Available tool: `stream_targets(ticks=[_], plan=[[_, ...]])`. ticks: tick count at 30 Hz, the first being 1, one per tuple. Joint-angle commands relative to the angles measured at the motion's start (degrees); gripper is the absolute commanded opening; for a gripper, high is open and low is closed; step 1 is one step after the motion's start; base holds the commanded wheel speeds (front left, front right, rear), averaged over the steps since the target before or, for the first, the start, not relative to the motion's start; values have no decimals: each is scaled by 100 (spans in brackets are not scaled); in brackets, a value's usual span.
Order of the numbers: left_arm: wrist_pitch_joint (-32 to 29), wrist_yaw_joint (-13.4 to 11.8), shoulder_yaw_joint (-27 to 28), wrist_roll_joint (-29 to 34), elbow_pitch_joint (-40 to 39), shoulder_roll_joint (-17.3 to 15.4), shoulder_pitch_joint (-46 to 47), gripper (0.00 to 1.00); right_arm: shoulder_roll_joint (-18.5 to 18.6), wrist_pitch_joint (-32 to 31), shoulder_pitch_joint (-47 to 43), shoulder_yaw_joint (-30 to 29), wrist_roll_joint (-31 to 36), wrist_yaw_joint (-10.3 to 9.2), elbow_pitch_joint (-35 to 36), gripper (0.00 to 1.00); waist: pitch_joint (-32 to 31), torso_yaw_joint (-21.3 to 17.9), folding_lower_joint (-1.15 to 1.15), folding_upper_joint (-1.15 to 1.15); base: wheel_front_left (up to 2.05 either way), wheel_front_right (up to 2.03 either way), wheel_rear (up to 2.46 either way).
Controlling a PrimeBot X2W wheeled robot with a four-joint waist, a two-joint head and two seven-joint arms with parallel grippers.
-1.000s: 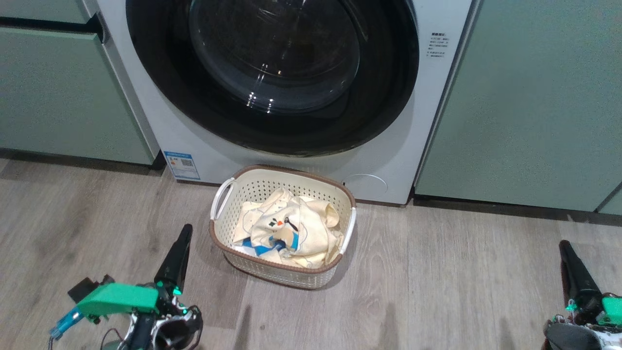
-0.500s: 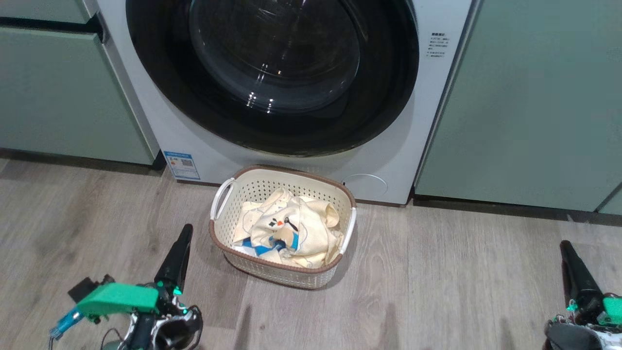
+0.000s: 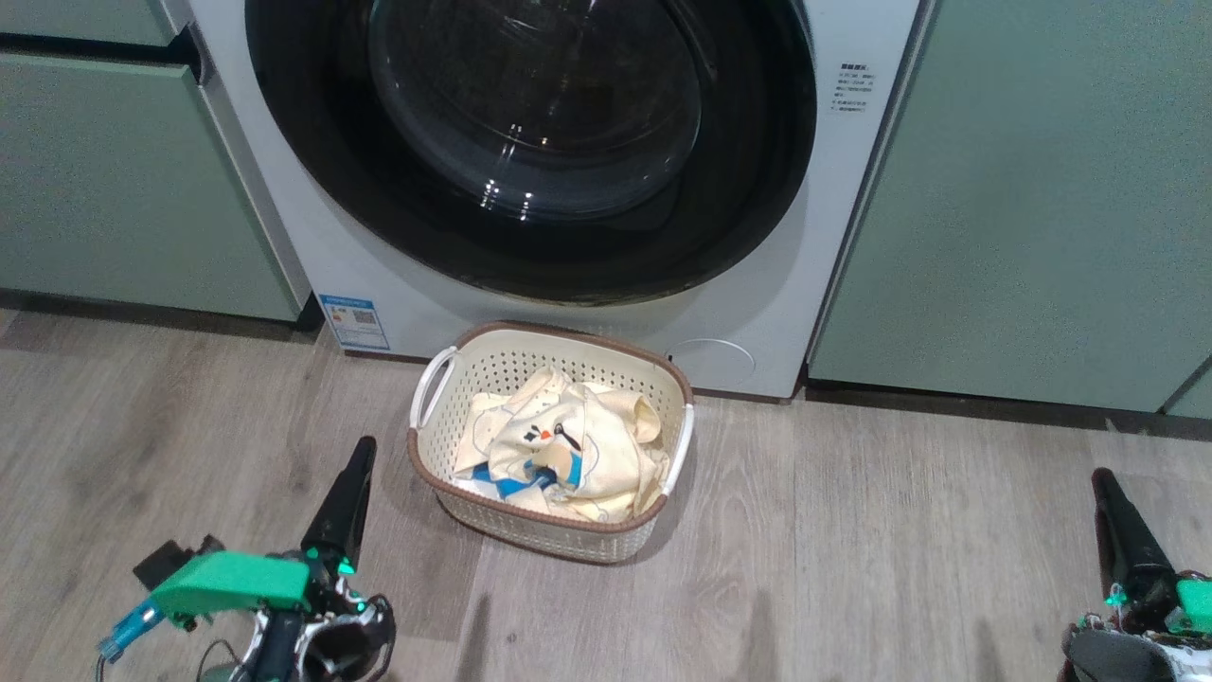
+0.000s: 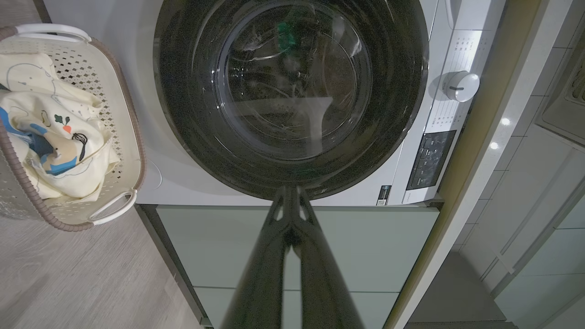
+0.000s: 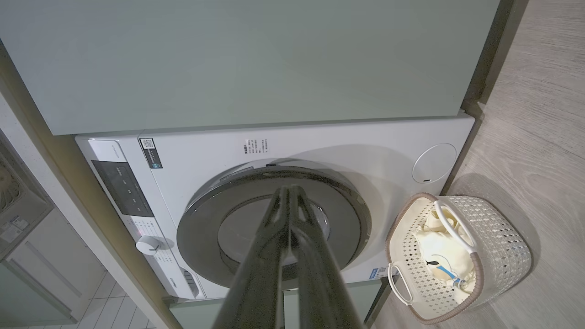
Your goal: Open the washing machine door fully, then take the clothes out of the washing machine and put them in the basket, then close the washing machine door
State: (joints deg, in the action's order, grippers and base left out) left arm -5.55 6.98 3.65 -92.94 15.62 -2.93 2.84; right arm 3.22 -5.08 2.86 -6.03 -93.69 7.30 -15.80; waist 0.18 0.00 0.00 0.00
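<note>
Head view: the clothes (image 3: 559, 455) lie in the basket (image 3: 549, 540) on the floor just before the washing machine (image 3: 426, 322), and the washing machine door (image 3: 757, 208) looks closed, so nothing seems left to do. Left wrist view: the left gripper (image 4: 289, 194) is pinched together and empty. Right wrist view: the right gripper (image 5: 289, 192) is likewise.

A grey-brown wood-plank floor (image 3: 852, 568) runs up to pale green cabinet fronts (image 3: 1023, 189) — flat, matt panels with a dark plinth (image 3: 956, 400) along their foot. In the left wrist view a beige countertop edge (image 4: 470, 151) sits beside two small bright light spots (image 4: 504, 121) — pale wall tiles (image 4: 544, 183) lie beyond.
</note>
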Motion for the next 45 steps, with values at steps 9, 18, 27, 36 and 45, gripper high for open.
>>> stream_targets(ticks=[9,18,27,36,45], plan=[[-45,51,227,28,-159,-41,329,0,47,-51,322,62,59,19,184,0,0,0,0,0,0,0,0],[-52,51,235,35,-159,-35,330,0,38,-61,323,49,70,19,183,0,0,0,0,0,0,0,0],[-57,51,242,40,-159,-30,331,0,30,-71,324,37,80,19,183,0,0,0,0,0,0,0,0],[-62,51,248,46,-158,-26,331,0,22,-80,325,27,89,19,182,0,0,0,0,0,0,0,0],[-66,51,253,50,-158,-22,332,0,16,-86,326,18,96,19,182,0,0,0,0,0,0,0,0]])
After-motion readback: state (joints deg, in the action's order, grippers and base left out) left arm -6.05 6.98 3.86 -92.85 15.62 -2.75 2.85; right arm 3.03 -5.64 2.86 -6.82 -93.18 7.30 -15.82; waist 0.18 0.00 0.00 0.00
